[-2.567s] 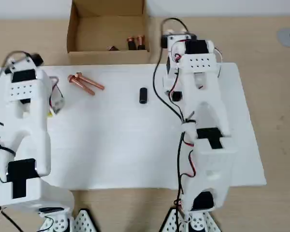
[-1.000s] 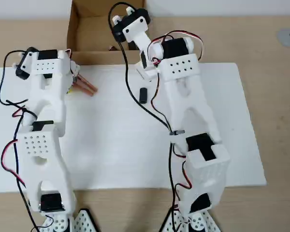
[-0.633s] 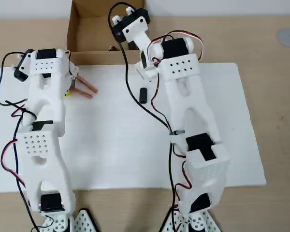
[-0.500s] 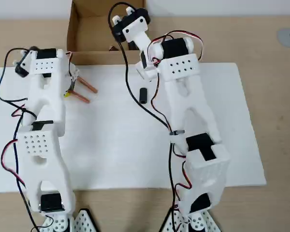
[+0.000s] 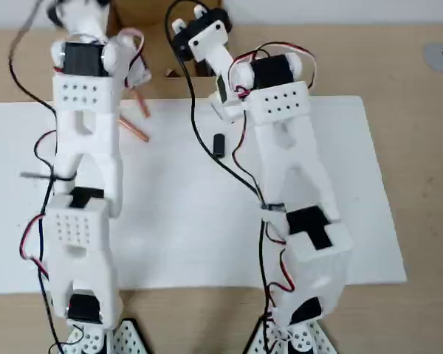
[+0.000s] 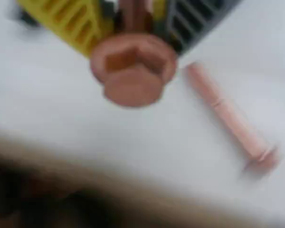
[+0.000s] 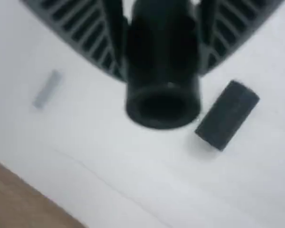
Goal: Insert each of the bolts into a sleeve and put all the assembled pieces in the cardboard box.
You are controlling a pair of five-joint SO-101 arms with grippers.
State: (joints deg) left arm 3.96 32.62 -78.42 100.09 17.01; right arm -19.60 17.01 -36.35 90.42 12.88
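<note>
Left gripper [image 6: 137, 45] is clamped on a copper bolt [image 6: 133, 73], yellow finger one side, dark finger the other, with the bolt head facing the wrist camera. In the high view this bolt [image 5: 142, 103] hangs tilted just in front of the cardboard box [image 5: 151, 37], near its front-left corner. A second bolt [image 5: 133, 130] lies flat on the white mat [image 5: 170, 221], close beside the left arm and apart from the held bolt. The left wrist view shows it too [image 6: 230, 121].

Right gripper [image 7: 161, 76] grips a black sleeve [image 7: 162, 57] with its open end toward the wrist camera. A spare sleeve [image 7: 227, 115] lies on the mat just beside it and not touching. From above, this loose sleeve [image 5: 219, 144] sits against the right arm's inner side, near the mat's far edge. A small dark piece [image 5: 173, 72] sits inside the box by the front wall, too small to identify.

Open room: the mat's middle strip between the two arms is free, and so is the strip right of the right arm out to the mat edge. The wooden table [image 5: 413, 147] runs past the mat on the right. Both arms crowd the box's front edge, left corner and mid-right.

Versus half a second ago, the left arm has stretched forward to the box corner and its bolt is off the mat. The lying bolt and the loose sleeve are in the same spots. The right arm has barely shifted.
</note>
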